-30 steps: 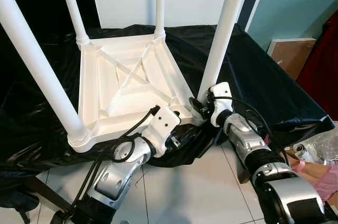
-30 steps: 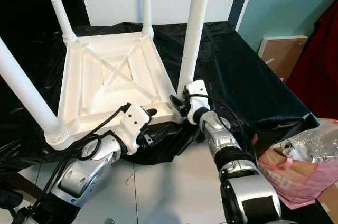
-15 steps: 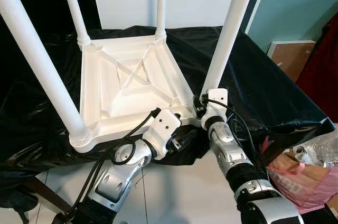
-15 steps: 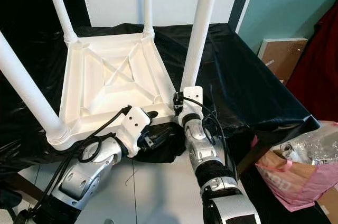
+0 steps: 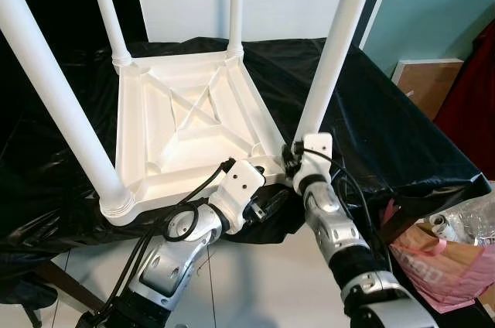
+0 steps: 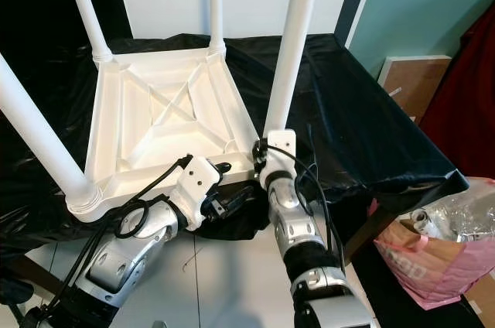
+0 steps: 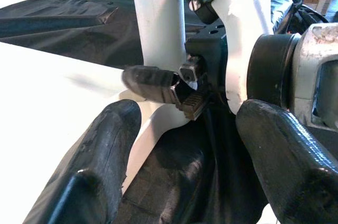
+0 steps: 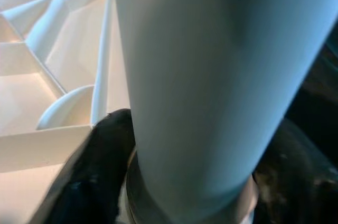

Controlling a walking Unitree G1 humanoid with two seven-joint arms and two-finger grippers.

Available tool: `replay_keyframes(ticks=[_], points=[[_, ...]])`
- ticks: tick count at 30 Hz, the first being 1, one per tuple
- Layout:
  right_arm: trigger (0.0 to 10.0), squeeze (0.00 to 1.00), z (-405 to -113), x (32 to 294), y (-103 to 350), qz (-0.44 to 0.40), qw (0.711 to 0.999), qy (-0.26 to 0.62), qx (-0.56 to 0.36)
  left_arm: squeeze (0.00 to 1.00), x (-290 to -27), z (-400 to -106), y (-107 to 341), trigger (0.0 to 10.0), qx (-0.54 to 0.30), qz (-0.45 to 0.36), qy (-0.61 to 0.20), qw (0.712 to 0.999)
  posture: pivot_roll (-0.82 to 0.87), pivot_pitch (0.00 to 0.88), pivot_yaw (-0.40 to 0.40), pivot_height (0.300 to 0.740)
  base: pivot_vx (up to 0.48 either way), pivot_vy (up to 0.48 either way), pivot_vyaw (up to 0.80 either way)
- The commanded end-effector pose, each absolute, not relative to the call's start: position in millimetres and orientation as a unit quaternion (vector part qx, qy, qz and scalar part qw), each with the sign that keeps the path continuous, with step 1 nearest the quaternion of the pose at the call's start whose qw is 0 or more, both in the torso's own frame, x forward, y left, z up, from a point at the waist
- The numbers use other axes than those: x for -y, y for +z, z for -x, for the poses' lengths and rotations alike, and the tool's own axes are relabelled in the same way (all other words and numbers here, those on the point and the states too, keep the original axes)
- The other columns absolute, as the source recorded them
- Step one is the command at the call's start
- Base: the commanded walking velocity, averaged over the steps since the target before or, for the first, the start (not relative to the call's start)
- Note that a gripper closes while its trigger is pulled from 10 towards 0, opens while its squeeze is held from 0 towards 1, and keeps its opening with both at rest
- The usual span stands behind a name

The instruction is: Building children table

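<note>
All four table legs run off the top edge. My right gripper hides behind its own wrist housing. The pink bag, perhaps paper, is cut off by the frame's edge.

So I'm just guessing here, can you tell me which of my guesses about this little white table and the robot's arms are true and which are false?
1. The white table lies upside down with its legs pointing up. True.
2. It rests on a black sheet. True.
3. The right end effector is at the base of the near right leg, with a finger on either side of it in the right wrist view. True.
4. The left end effector is clamped around the far left leg. False: it is open, beside the table's near right corner.
5. Only three legs are fitted. False: four legs stand up.
</note>
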State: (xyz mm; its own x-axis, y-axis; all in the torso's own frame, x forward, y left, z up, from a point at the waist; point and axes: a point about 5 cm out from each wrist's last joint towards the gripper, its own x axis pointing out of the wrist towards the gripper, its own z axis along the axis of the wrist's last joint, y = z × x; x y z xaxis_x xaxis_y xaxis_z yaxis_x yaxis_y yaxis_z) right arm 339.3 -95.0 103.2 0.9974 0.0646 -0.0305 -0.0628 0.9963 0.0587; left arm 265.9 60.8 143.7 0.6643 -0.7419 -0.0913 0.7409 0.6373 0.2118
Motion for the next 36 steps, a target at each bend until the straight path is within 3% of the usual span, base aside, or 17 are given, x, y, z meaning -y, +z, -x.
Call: replay_keyframes(ticks=[1, 11, 12, 19, 23, 31, 32, 33, 34, 36], points=[[10.0, 1.0, -338.2, 97.9, 102.1, -0.031, 0.999, 0.033, -0.016, 0.0, -57.3, -262.0, 141.2, 10.0, -0.002, -0.12, -0.435, 0.893, 0.04, 0.006, -0.074, 0.74, 0.0, 0.0, 0.0], [10.0, 1.0, -337.4, 127.7, 112.8, -0.033, 0.992, 0.119, 0.025, 0.0, -57.4, -261.2, 141.0, 10.0, -0.002, -0.12, -0.436, 0.892, 0.04, 0.005, -0.071, 0.74, 0.0, 0.0, 0.0], [10.0, 0.0, -337.0, 132.0, 115.6, -0.026, 0.984, 0.173, 0.031, 0.0, -57.2, -261.2, 140.9, 10.0, -0.002, -0.12, -0.438, 0.891, 0.04, 0.005, -0.066, 0.74, 0.0, 0.0, 0.0], [10.0, 0.0, -339.5, 136.0, 117.8, -0.01, 0.97, 0.243, 0.027, 0.0, -56.9, -261.2, 140.9, 10.0, -0.002, -0.12, -0.441, 0.89, 0.03, 0.004, -0.059, 0.74, 0.0, 0.0, 0.0], [10.0, 0.0, -350.7, 132.2, 128.0, 0.038, 0.945, 0.323, 0.028, 0.0, -56.4, -262.0, 141.0, 10.0, -0.002, -0.121, -0.442, 0.889, 0.03, 0.004, -0.056, 0.74, 0.0, 0.0, 0.0], [10.0, 0.0, -359.6, 124.1, 132.8, 0.06, 0.932, 0.357, 0.018, 0.0, -55.8, -262.0, 140.8, 10.0, -0.001, -0.121, -0.442, 0.889, 0.05, 0.0, -0.063, 0.74, 0.0, 0.0, 0.0], [6.4, 0.0, -360.7, 122.4, 131.5, 0.067, 0.93, 0.362, 0.01, 0.0, -56.5, -262.4, 141.4, 10.0, -0.001, -0.121, -0.439, 0.89, 0.06, 0.0, -0.067, 0.74, 0.0, 0.0, 0.0], [6.4, 0.0, -360.7, 122.4, 131.5, 0.067, 0.93, 0.362, 0.01, 0.0, -56.5, -262.4, 141.4, 10.0, -0.001, -0.121, -0.439, 0.89, 0.06, 0.0, -0.067, 0.74, 0.0, 0.0, 0.0], [0.0, 0.0, -360.7, 122.1, 125.9, 0.078, 0.926, 0.369, -0.009, 0.0, -58.8, -263.2, 142.2, 10.0, 0.0, -0.123, -0.433, 0.893, 0.07, 0.0, -0.073, 0.74, 0.0, 0.0, 0.0], [0.0, 0.0, -360.2, 123.0, 123.5, 0.08, 0.925, 0.371, -0.016, 0.0, -59.6, -263.4, 142.4, 10.0, 0.001, -0.123, -0.431, 0.894, 0.07, 0.0, -0.073, 0.74, 0.0, 0.0, 0.0]])
